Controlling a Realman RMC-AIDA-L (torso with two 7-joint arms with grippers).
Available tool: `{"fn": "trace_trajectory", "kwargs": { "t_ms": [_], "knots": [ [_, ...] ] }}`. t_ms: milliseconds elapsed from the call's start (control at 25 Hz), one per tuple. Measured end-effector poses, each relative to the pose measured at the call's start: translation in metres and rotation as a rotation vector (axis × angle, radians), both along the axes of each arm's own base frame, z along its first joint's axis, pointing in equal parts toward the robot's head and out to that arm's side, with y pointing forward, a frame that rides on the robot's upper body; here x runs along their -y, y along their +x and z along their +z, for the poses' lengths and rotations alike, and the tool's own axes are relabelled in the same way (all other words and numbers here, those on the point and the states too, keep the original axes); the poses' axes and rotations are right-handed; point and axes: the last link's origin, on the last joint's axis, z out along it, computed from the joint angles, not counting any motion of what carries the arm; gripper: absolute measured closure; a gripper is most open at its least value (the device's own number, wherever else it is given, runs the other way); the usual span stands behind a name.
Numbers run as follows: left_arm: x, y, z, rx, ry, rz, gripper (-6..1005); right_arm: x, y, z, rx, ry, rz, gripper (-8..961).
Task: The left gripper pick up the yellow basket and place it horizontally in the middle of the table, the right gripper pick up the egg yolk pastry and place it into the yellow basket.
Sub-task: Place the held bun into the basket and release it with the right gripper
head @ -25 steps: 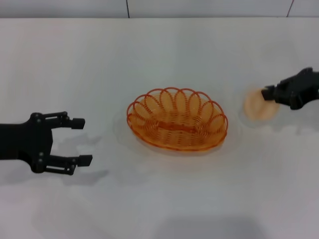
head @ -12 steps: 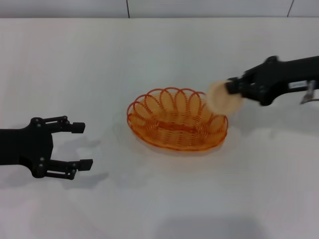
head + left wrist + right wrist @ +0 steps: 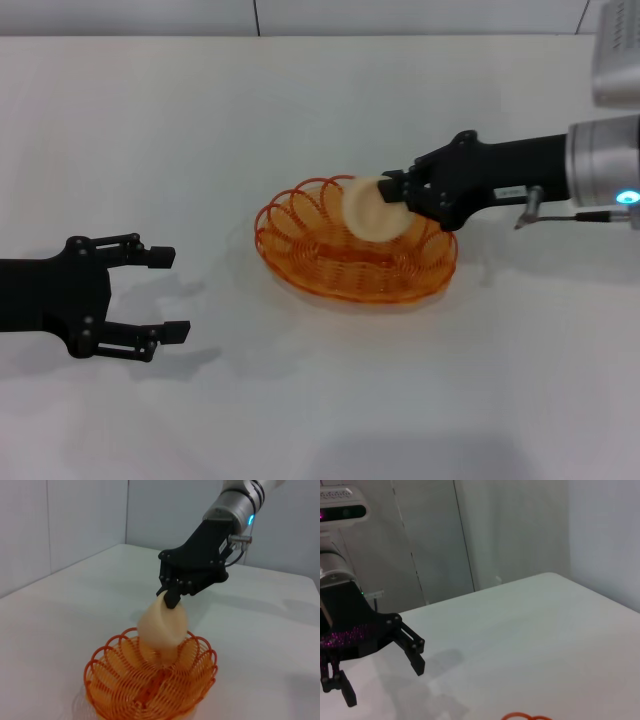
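Observation:
The orange basket (image 3: pixel 355 243) lies level in the middle of the white table (image 3: pixel 300 120); it also shows in the left wrist view (image 3: pixel 150 682). My right gripper (image 3: pixel 392 196) is shut on the egg yolk pastry (image 3: pixel 370 210) and holds it above the basket's inside. The left wrist view shows the right gripper (image 3: pixel 172 594) gripping the pastry (image 3: pixel 161 629) from above. My left gripper (image 3: pixel 165 293) is open and empty, to the left of the basket; it also shows in the right wrist view (image 3: pixel 380 677).
A grey wall (image 3: pixel 300 15) runs behind the table's far edge. A strip of the basket's rim (image 3: pixel 522 716) shows in the right wrist view.
My right gripper has carried the pastry leftward from the table's right side to above the basket. My left gripper has drifted slightly toward the near edge, still open.

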Motion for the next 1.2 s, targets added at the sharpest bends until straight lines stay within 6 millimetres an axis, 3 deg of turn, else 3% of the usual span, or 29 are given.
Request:
{"fn": "trace_trajectory", "kwargs": {
  "t_ms": [520,840,1200],
  "knots": [
    [-0.002,0.001,0.000,-0.001,0.005,-0.003,104,0.002,-0.004,-0.032,0.026,0.017,0.012,923],
    [0.000,0.000,0.000,0.002,0.008,0.005,104,0.004,0.001,-0.025,0.023,0.022,0.030,635],
    [-0.001,0.000,0.000,0.004,0.010,0.007,105,0.021,0.036,0.023,-0.078,0.028,0.046,249]
  ]
}}
